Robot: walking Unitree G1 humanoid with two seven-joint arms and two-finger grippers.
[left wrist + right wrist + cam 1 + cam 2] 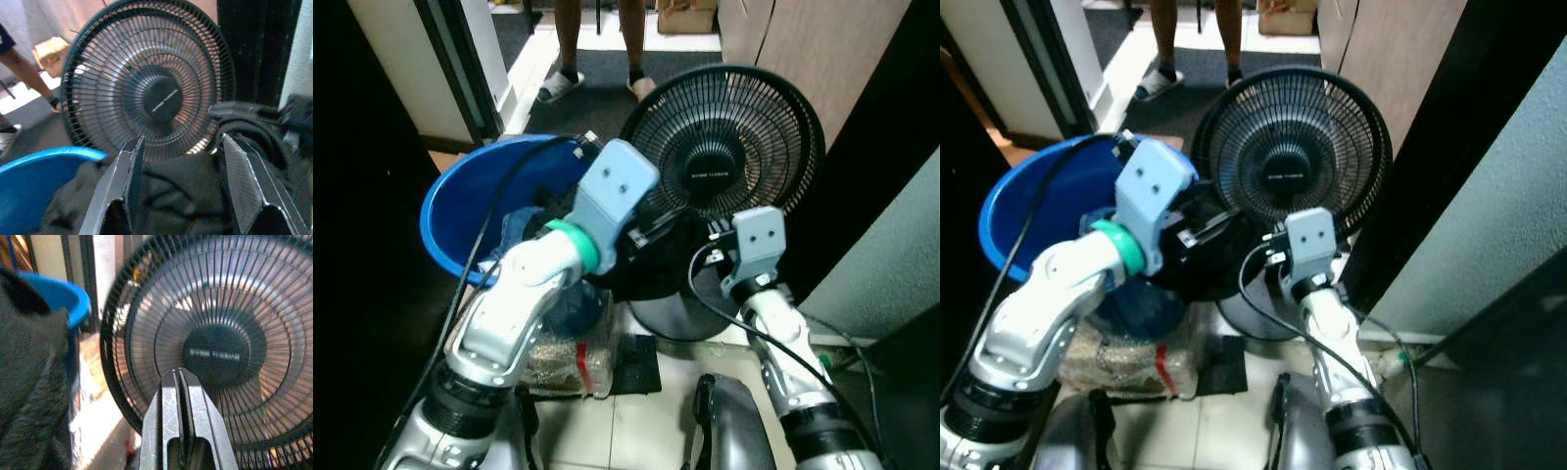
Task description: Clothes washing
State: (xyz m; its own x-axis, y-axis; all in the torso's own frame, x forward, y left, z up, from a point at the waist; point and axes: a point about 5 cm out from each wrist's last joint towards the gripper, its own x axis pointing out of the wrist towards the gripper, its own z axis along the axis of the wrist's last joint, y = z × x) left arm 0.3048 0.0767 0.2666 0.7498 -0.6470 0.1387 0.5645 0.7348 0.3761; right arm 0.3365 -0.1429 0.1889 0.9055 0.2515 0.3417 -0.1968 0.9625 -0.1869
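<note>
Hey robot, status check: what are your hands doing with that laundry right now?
Left gripper open over dark clothes beside blue basin. Right gripper shut, empty, facing fan. Fan close ahead; person's feet beyond.

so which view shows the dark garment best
The left wrist view: the dark garment fills the foreground between the open left gripper. The eye views show it largely in plain view between the two grippers; the right wrist view catches just a blurred edge.
</note>
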